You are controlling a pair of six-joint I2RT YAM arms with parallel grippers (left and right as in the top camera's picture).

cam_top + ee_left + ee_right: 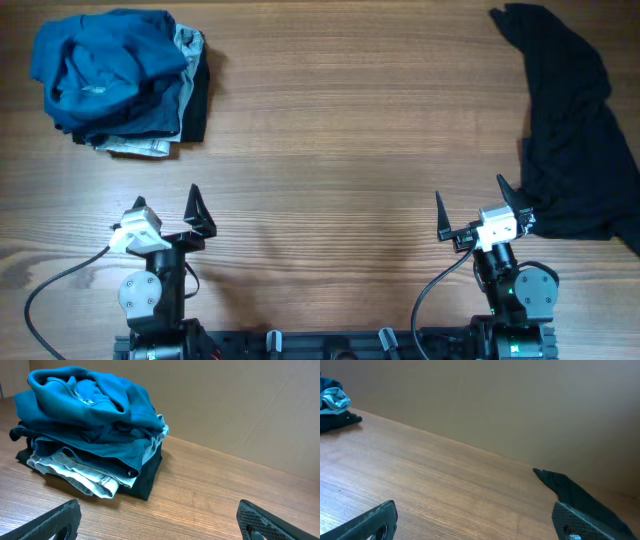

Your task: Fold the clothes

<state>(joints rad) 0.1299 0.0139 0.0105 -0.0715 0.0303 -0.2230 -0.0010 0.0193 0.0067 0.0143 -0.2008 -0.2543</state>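
Sitting here with the left jaws and the right jaws both spread wide and nothing in either, parked at the near edge of the worktop [330, 130]. So I'd call this the gap between garments, not mid-fold.

Where things are: the stack of clothes [115, 80] sits at the far left corner, well apart from me. There's a blue top bunched on it, denim under that, and something black at the bottom. My guess is that's the finished pile (though the blue one looks pretty rumpled for "folded").

The piece I reckon needs doing is the black garment [570, 130]. It's sprawled down the right side of the worktop, unfolded, and its near end lies just beside my right jaws. In the right wrist view only a dark corner of it pokes in. Part of it runs off the overhead view, and it's so dark I can't make out sleeves or seams, so I can't tell what kind of garment it is.

Next move, as I see it, is for the right jaws to swing over to that near edge, pinch the cloth and drag it to the bare middle. The left jaws then come across to take another corner and spread it flat. The tricky bit is probably catching one layer rather than a bunched wad.
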